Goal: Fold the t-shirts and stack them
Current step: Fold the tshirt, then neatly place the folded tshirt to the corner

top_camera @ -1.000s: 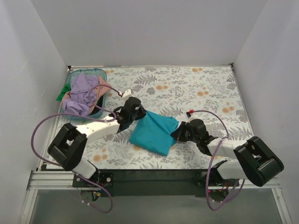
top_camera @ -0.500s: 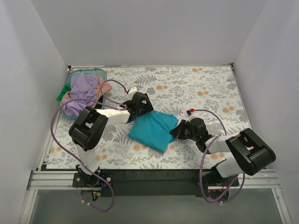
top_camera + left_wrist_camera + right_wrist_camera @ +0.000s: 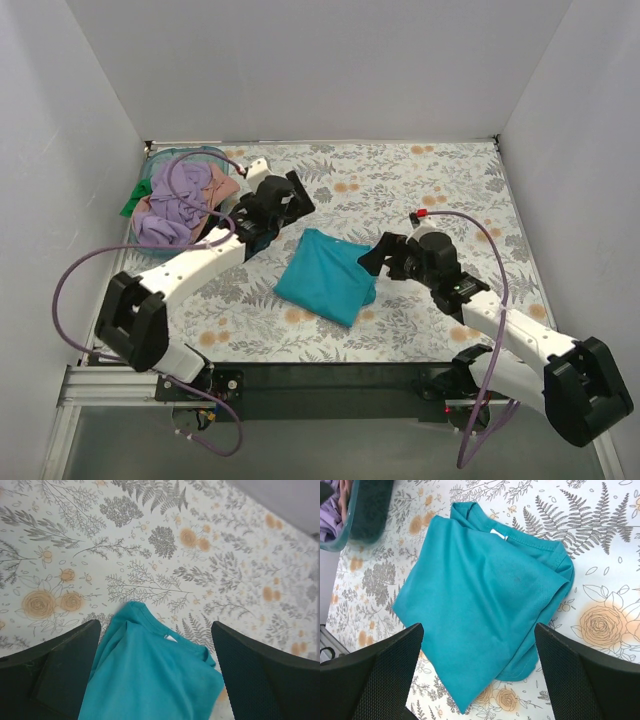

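Teal t-shirt (image 3: 325, 278) folded (edges uneven); left tool (image 3: 290, 197), right tool (image 3: 378, 255) spread above.

The desk (image 3: 400, 190) has a top printed with grey ferns and orange flowers. Plain white walls (image 3: 320, 70) close it in on three sides. The light is soft and even.

You look down on a table (image 3: 430, 190) covered in a print of grey ferns and orange roses, boxed in by plain white walls (image 3: 320, 70) on the left, right and far sides. A teal plastic basket (image 3: 210, 152) sits in the table's far left corner. A metal rail (image 3: 100, 385) runs along the near edge.
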